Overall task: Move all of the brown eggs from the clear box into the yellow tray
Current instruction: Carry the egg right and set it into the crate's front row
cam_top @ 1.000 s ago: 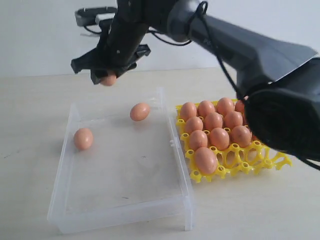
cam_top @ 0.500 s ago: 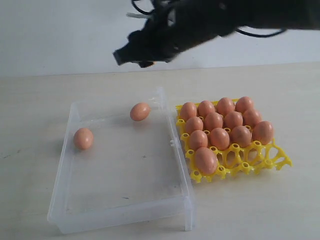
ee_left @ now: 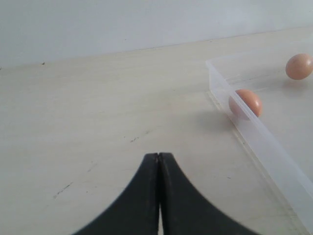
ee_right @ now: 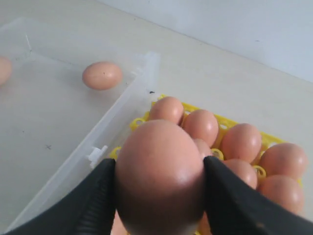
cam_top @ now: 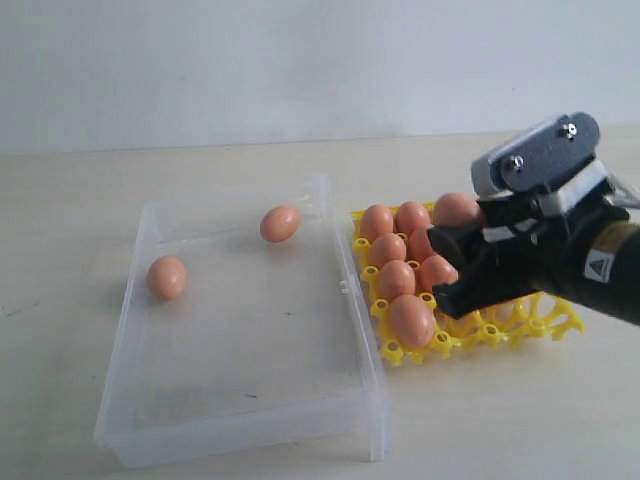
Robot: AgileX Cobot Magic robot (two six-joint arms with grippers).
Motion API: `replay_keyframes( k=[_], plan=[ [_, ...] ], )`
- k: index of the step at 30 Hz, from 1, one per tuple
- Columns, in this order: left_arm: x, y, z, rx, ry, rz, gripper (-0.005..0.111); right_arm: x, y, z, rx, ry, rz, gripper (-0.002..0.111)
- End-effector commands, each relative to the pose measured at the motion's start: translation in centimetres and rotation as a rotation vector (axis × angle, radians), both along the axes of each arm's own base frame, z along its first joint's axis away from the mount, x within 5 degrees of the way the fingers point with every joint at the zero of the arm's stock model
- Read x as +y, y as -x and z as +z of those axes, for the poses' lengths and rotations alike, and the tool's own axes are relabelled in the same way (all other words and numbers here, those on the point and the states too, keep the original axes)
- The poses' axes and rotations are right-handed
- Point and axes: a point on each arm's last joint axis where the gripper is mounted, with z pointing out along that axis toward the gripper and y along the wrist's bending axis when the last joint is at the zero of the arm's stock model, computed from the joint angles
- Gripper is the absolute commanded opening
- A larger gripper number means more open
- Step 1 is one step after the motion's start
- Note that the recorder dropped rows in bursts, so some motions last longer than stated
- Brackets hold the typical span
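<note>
The right gripper (ee_right: pixel 160 196), closed around one brown egg (ee_right: pixel 159 156), has come from above the clear box (cam_top: pixel 240 425) to just over the yellow tray (cam_top: pixel 520 325), so only two eggs (cam_top: pixel 280 223) (cam_top: pixel 167 277) are left in the box, while the left gripper (ee_left: pixel 159 171) is shut over the table beside it.

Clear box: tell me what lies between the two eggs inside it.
Nothing but bare box floor. In the exterior view, the stretch from the left egg to the far egg inside the clear box holds no other thing.
</note>
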Motion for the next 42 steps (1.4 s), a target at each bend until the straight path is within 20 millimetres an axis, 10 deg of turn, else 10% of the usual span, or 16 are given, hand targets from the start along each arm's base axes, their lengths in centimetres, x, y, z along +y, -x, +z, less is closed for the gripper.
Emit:
replay_keyframes(
  k=[1,22,34,42],
  plan=[
    [0.0,0.0,0.3,-0.018,0.009,0.000,0.000,-1.2,0.7,-1.1,-0.113,-0.001,-0.053,0.000],
    [0.0,0.0,0.3,-0.018,0.009,0.000,0.000,-0.7,-0.7,-7.5,0.194,-0.227,-0.249,0.000],
    [0.0,0.0,0.3,-0.018,0.009,0.000,0.000,-0.5,-0.6,-7.7,0.220,-0.255,-0.246,0.053],
    [0.0,0.0,0.3,-0.018,0.009,0.000,0.000,-0.5,-0.6,-7.7,0.216,-0.243,-0.239,0.056]
  ],
)
